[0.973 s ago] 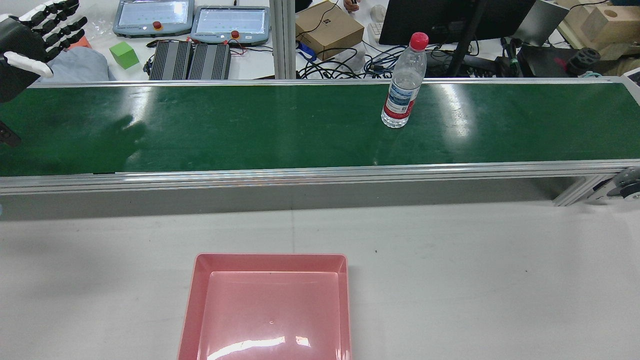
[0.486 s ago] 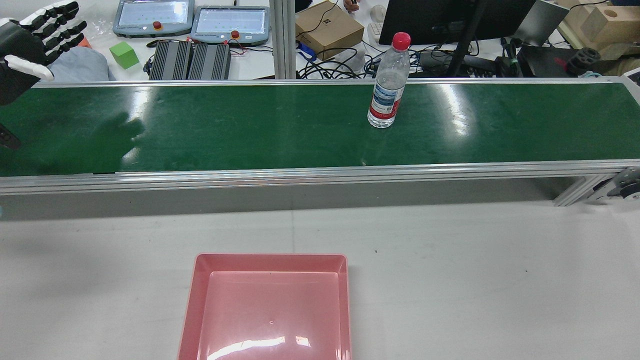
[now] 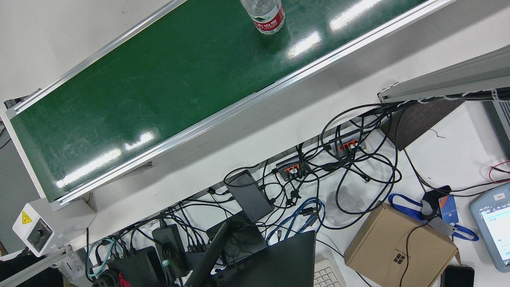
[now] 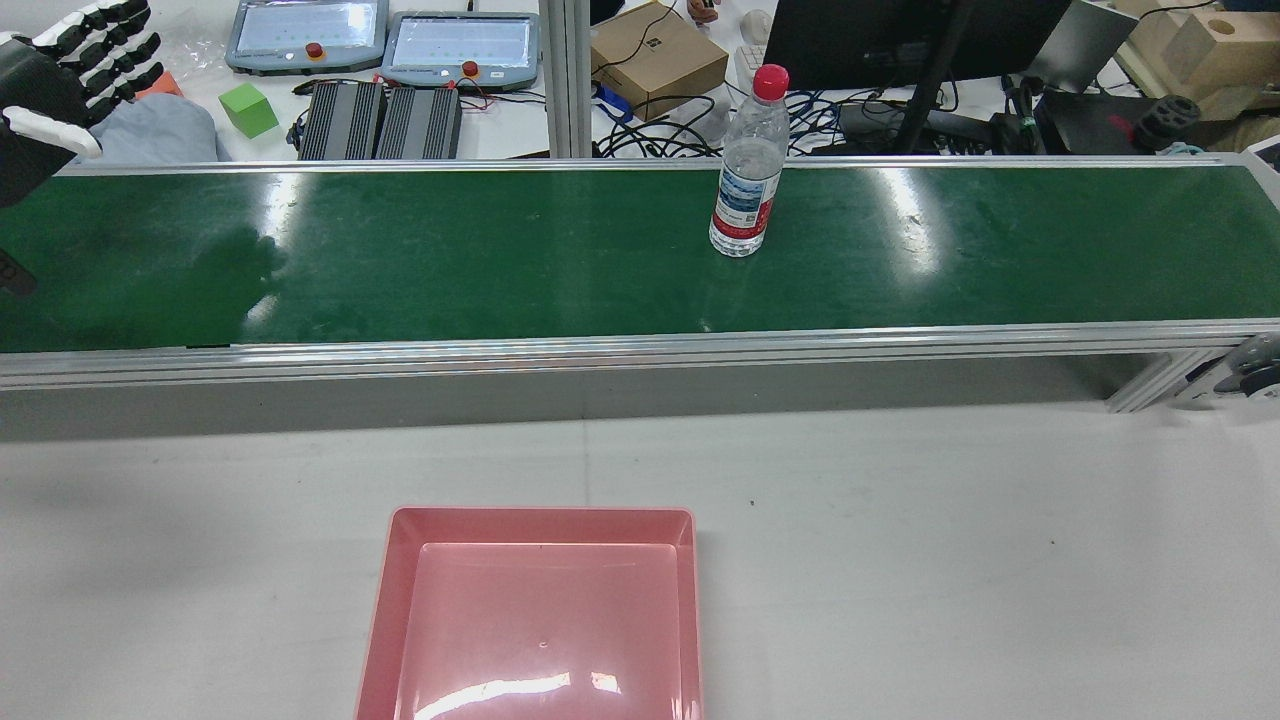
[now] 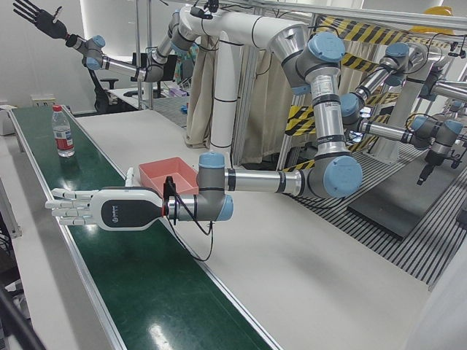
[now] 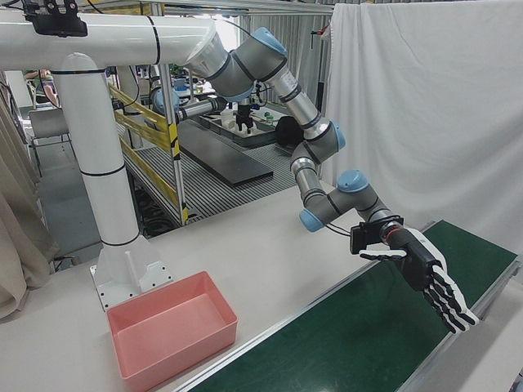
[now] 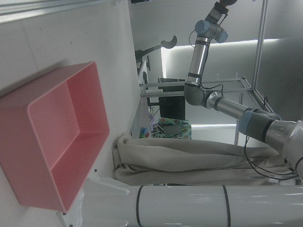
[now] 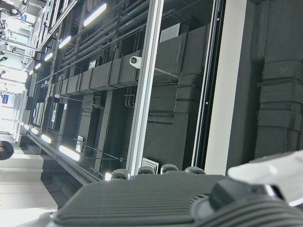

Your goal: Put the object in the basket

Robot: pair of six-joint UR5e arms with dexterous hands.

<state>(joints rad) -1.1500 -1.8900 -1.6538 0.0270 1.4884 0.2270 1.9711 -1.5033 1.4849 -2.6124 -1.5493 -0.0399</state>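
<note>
A clear water bottle (image 4: 745, 190) with a red cap and red-blue label stands upright on the green conveyor belt (image 4: 500, 260); it also shows as the bottle (image 3: 265, 16) and the bottle (image 5: 63, 131). The pink basket (image 4: 540, 515) lies empty on the grey table, nearer the arms than the belt. My left hand (image 4: 60, 60) hovers open over the belt's left end, fingers spread, far from the bottle; this same left hand (image 5: 95, 208) is well above the belt. My right hand (image 5: 36, 18) is raised high beyond the belt's far end, open and holding nothing.
The belt has aluminium side rails (image 4: 640, 345). Beyond it lie teach pendants (image 4: 305, 30), a green cube (image 4: 247, 108), a cardboard box (image 4: 655, 55), cables and a monitor. The white pedestal (image 6: 106, 180) stands behind the basket (image 6: 163, 327).
The bottle has travelled left along the belt in the rear view, still upright. My left hand has shifted slightly left and stays open.
</note>
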